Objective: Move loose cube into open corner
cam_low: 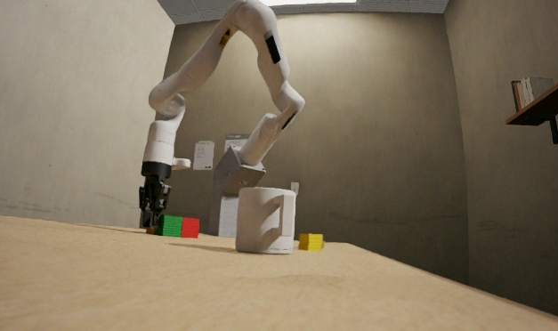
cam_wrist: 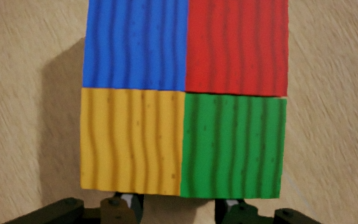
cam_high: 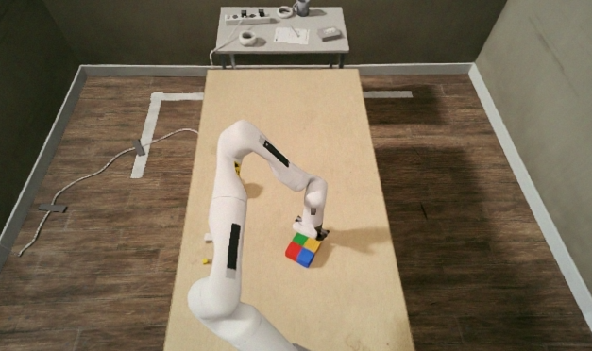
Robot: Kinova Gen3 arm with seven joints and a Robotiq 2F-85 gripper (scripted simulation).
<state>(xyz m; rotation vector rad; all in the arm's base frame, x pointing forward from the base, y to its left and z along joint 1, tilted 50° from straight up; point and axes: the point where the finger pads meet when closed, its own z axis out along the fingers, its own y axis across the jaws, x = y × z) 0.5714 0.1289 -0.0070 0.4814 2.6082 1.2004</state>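
Four cubes lie together in a square on the tan table [cam_high: 277, 118]: blue [cam_wrist: 135, 45] [cam_high: 306, 257], red [cam_wrist: 236, 47] [cam_high: 294, 250] [cam_low: 190, 227], yellow [cam_wrist: 130, 140] [cam_high: 312, 244] and green [cam_wrist: 232, 145] [cam_high: 299, 239] [cam_low: 170, 225]. In the wrist view their seams look closed, and the green cube's edges sit a hair offset from the yellow and red ones. My gripper [cam_wrist: 179, 199] [cam_high: 312, 232] [cam_low: 151, 222] stands low at the table, right behind the yellow and green cubes. Its fingers are partly apart, one tip at each cube's near face, with nothing between them.
A white mug [cam_low: 264, 220] stands on the table, and a small yellow block [cam_low: 311, 241] [cam_high: 204, 260] lies beside it, left of the arm's base in the overhead view. A grey side table [cam_high: 329, 46] with small items stands beyond the far end.
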